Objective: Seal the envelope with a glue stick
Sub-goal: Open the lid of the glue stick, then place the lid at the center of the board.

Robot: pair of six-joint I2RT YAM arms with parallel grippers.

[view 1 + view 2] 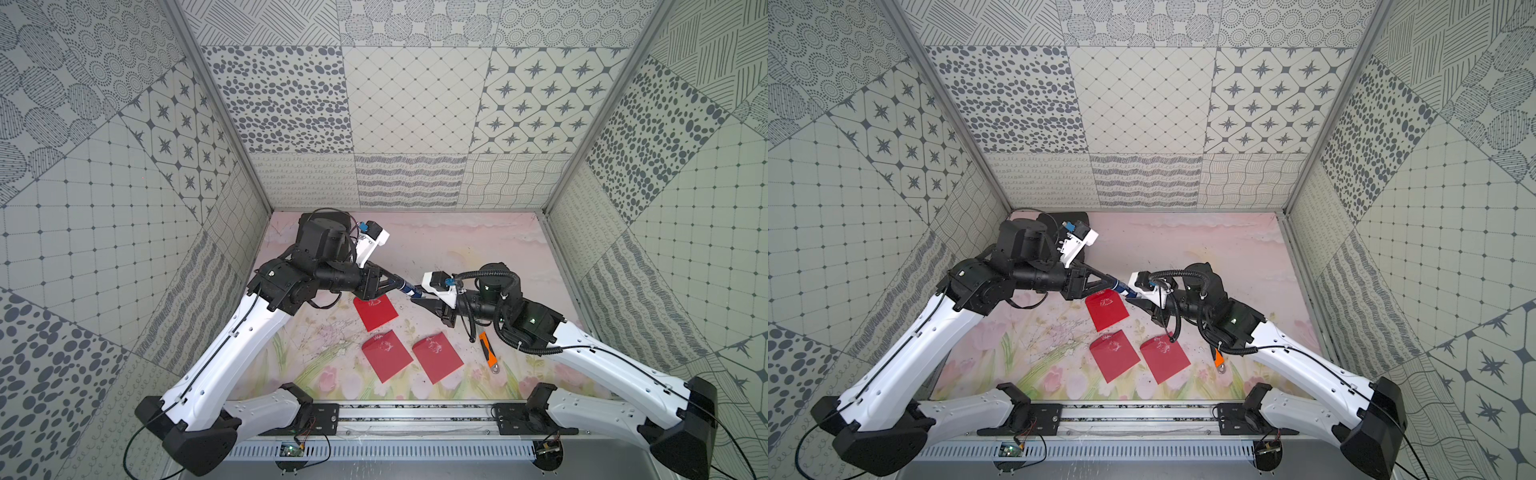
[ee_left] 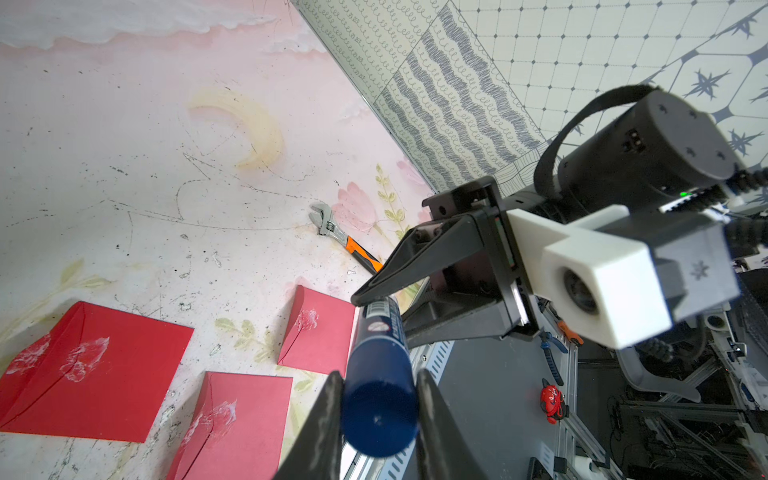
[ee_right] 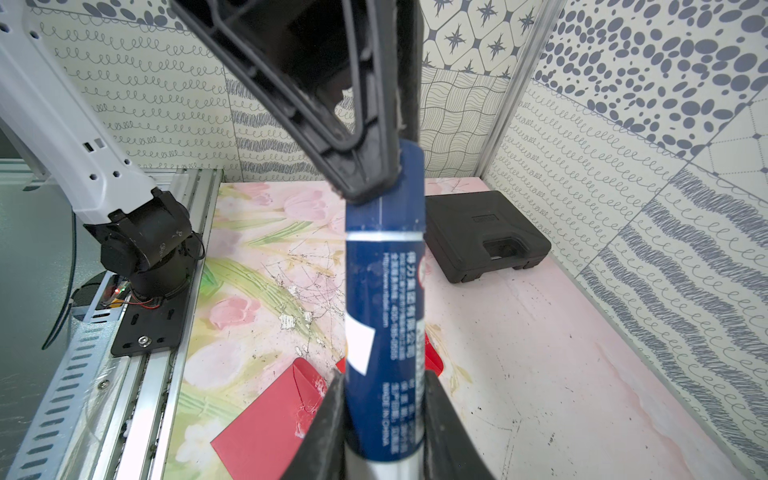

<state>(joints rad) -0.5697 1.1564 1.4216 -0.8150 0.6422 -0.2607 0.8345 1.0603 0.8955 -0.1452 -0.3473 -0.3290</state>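
Note:
The glue stick (image 1: 409,289) (image 1: 1123,288) is held in the air between both grippers, above the far right corner of the farthest envelope (image 1: 375,311) (image 1: 1106,309). My left gripper (image 2: 379,378) (image 1: 401,284) is shut on its dark blue cap end (image 2: 380,399). My right gripper (image 3: 384,378) (image 1: 417,297) is shut on the labelled body (image 3: 384,291) near its white end. Two more red envelopes (image 1: 386,360) (image 1: 437,358) lie flat nearer the front, all with white glue smears near their flaps.
An orange-handled adjustable wrench (image 1: 488,351) (image 2: 345,239) lies on the table under the right arm. A black plastic case (image 3: 486,235) sits in the far left corner behind the left arm. Patterned walls enclose three sides; a metal rail (image 1: 415,411) runs along the front.

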